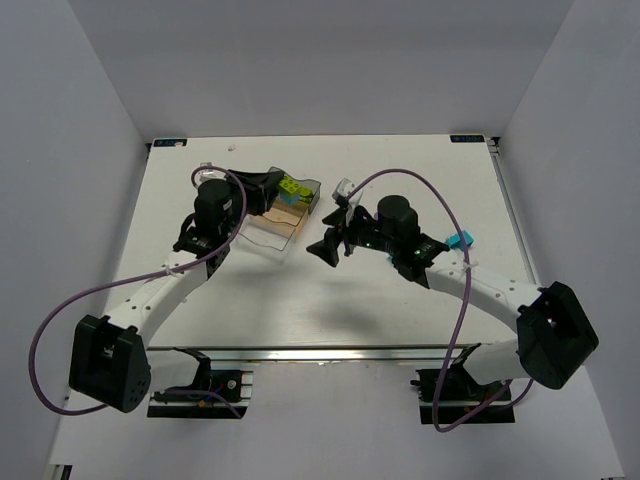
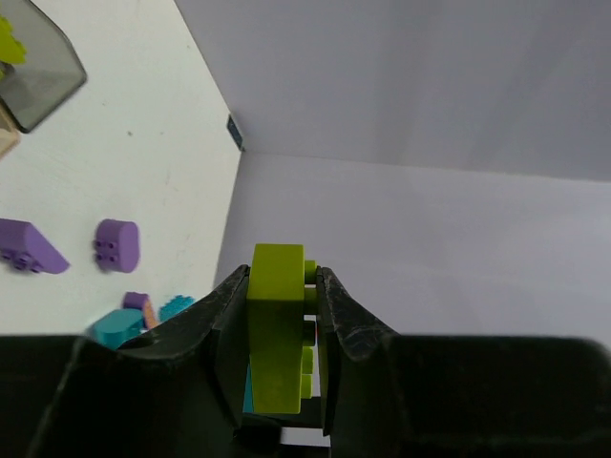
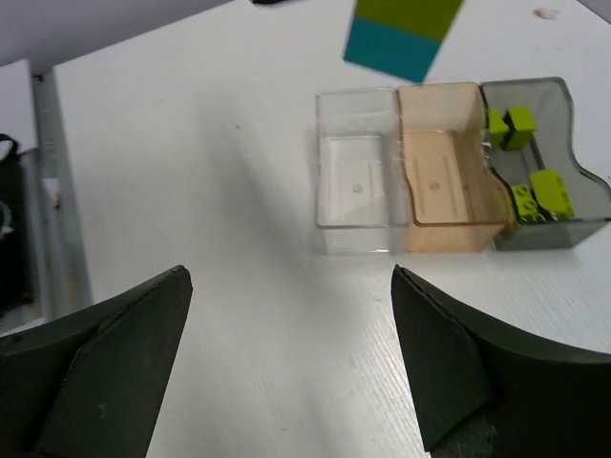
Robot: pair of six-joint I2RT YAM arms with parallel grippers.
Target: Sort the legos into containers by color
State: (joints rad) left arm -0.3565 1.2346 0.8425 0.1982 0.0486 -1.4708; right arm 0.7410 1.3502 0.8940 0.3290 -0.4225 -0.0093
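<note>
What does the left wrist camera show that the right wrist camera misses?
Only the left wrist view shows loose purple bricks and cyan bricks lying on the table, and the left claw shut on a lime-and-cyan stack. Only the right wrist view shows the clear tray, most of the orange tray and the open right claw. Both show that stack and the grey tray with lime bricks inside.

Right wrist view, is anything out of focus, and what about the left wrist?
Right wrist: the near fingers look slightly soft, the trays sharp. Left wrist: the gripped green brick is crisp, the purple bricks beyond softer. Top view: only faint shadows on the table.
</note>
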